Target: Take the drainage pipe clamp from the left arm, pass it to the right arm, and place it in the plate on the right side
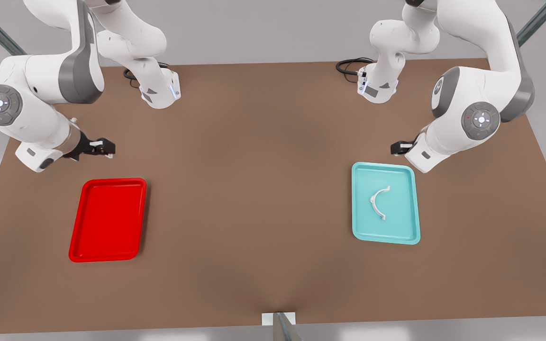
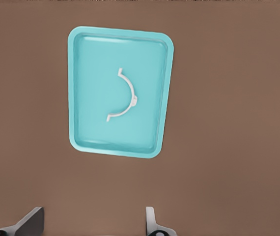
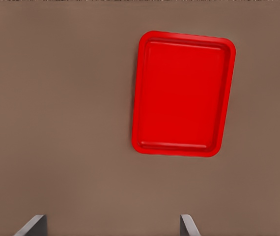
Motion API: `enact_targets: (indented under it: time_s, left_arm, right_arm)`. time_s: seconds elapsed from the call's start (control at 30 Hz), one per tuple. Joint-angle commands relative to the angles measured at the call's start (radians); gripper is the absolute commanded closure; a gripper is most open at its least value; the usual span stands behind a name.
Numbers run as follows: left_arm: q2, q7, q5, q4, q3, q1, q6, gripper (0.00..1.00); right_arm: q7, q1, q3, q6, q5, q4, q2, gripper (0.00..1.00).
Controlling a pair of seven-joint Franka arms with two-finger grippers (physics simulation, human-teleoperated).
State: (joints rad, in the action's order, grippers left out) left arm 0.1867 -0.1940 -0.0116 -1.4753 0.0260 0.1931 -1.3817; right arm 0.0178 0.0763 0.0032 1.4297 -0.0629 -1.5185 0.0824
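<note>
While both arms hang over the brown worktop (image 1: 263, 189), I read the front view from its left side across. First comes the right tool (image 1: 104, 148), matched by its wrist camera looking down at the plate (image 1: 107, 219); it hovers above the worktop near the plate's far short edge, well clear of it. From the right wrist view its fingers (image 3: 32, 226) stand wide apart with nothing between them. The red plate lies flat toward the worktop's left edge in the front view, its inside bare.

Across a wide stretch of worktop lies the teal tray (image 1: 360, 208), toward the front view's right edge. On its floor rests the drainage pipe clamp (image 1: 378, 202), flat, roughly central, apart from the rim.

Just beyond the tray's far right corner hovers the left tool (image 1: 398, 148). Its fingers (image 2: 29, 223) are spread wide in the left wrist view, holding nothing.
</note>
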Motion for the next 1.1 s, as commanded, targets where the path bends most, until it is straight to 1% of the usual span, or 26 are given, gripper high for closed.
enact_targets:
  time_s: [0.0, 0.07, 0.13, 0.2, 0.27, 0.3, 0.33, 0.4, 0.47, 0.53, 0.6, 0.77, 0.9, 1.0, 1.07]
  left_arm:
    - [-0.001, -0.036, -0.001, -0.002, 0.0, 0.0, -0.019, 0.0]
    - [0.006, -0.038, -0.001, -0.011, 0.0, 0.0, -0.042, 0.0]
    - [0.112, -0.045, -0.001, -0.039, -0.003, 0.0, -0.19, 0.0]
    - [0.244, -0.13, -0.002, -0.042, -0.003, 0.0, -0.33, 0.0]
    - [0.341, -0.255, -0.018, -0.042, -0.003, 0.0, -0.453, 0.0]
    - [0.365, -0.321, -0.005, -0.071, -0.003, -0.003, -0.542, 0.0]
    - [0.369, -0.358, -0.002, -0.141, -0.003, -0.003, -0.669, 0.0]
    - [0.384, -0.458, 0.041, -0.169, -0.003, -0.003, -0.757, 0.0]
    - [0.405, -0.476, 0.045, -0.221, -0.005, -0.012, -0.855, 0.0]
    - [0.402, -0.553, 0.045, -0.284, -0.005, -0.027, -0.872, 0.0]
    - [0.405, -0.616, 0.042, -0.303, -0.006, -0.03, -0.879, 0.0]
    - [0.43, -0.61, 0.042, -0.321, -0.006, -0.05, -0.91, 0.0]
    - [0.458, -0.61, 0.062, -0.344, -0.006, -0.067, -0.994, 0.0]
    - [0.456, -0.619, 0.074, -0.356, -0.006, -0.066, -0.993, 0.0]
    - [0.45, -0.72, 0.074, -0.359, -0.005, -0.064, -0.988, 0.0]
  right_arm:
    - [0.037, -0.003, 0.0, 0.023, 0.005, 0.0, -0.001, 0.0]
    - [0.039, -0.003, 0.0, 0.023, 0.005, -0.002, 0.0, 0.0]
    - [0.044, -0.003, 0.0, 0.025, 0.006, -0.009, 0.0, 0.0]
    - [0.045, -0.003, -0.002, 0.025, 0.003, -0.009, 0.004, 0.0]
    - [0.045, -0.003, -0.002, 0.025, 0.003, -0.009, 0.005, 0.0]
    - [0.045, -0.003, -0.002, 0.026, 0.003, -0.011, 0.005, 0.0]
    - [0.045, -0.003, -0.002, 0.026, 0.003, -0.011, 0.005, 0.0]
    - [0.045, -0.003, -0.002, 0.031, 0.003, -0.019, 0.007, 0.0]
    - [0.045, -0.003, -0.002, 0.031, 0.003, -0.019, 0.007, 0.0]
    - [0.045, -0.003, -0.002, 0.034, 0.002, -0.023, 0.007, 0.0]
    - [0.045, -0.003, -0.002, 0.034, 0.002, -0.026, 0.007, 0.0]
    - [0.045, -0.003, 0.0, 0.037, 0.002, -0.034, 0.007, 0.0]
    - [0.047, -0.003, 0.0, 0.038, 0.0, -0.046, 0.005, 0.0]
    - [0.047, -0.003, 0.0, 0.04, 0.0, -0.052, 0.005, 0.0]
    - [0.059, -0.003, 0.0, 0.041, 0.002, -0.052, 0.005, 0.0]
